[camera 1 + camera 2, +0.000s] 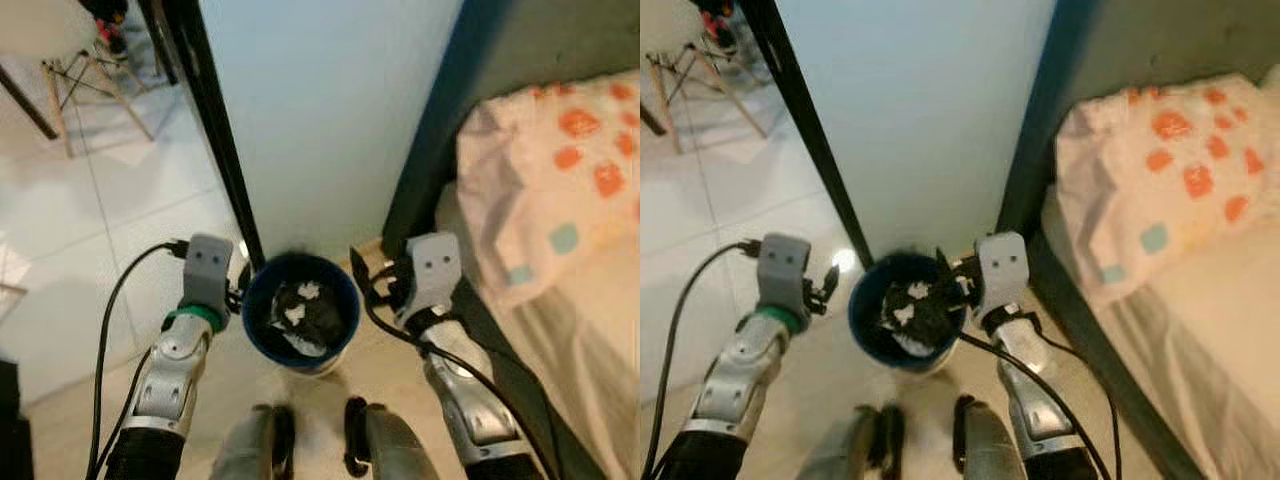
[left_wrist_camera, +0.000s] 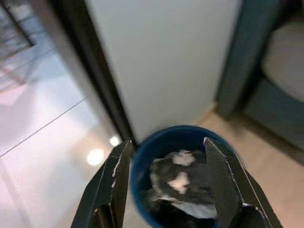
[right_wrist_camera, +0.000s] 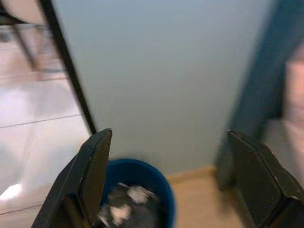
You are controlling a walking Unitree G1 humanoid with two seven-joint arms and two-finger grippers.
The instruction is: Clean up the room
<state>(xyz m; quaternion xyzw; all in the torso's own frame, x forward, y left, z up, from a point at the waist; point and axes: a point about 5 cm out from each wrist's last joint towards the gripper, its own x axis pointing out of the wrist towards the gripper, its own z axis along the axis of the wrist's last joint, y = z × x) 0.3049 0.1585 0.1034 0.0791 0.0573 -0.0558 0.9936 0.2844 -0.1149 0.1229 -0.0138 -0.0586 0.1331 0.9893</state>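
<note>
Wastebasket [image 1: 300, 305], blue with a pale base, stands on the floor against the foot of a light wall panel [image 1: 320, 110], just beside a black door frame [image 1: 215, 130]. Contents: dark liner with crumpled white paper scraps [image 1: 298, 300] on top; finer detail too blurred to tell.

Left gripper [image 2: 166, 185] is raised just to the left of the basket rim. Fingers spread wide; in the left wrist view the basket sits in the gap between them, nothing gripped. Whether either finger touches the rim cannot be told.

Right gripper [image 3: 166, 180] is raised just to the right of the basket. Fingers spread very wide, with the basket low between them in the right wrist view, closer to one finger; nothing held. This view is blurred.

Both wrists carry black cables [image 1: 110, 330] running back along the silver arms.

Bed [image 1: 560, 230] on the robot's right: dark teal frame, pale sheet, white cover with orange and teal squares. Glossy pale floor tiles [image 1: 90, 220] to the left of the door frame; wooden chair legs [image 1: 85, 80] farther off at upper left. Robot's feet [image 1: 320, 440] are just short of the basket.
</note>
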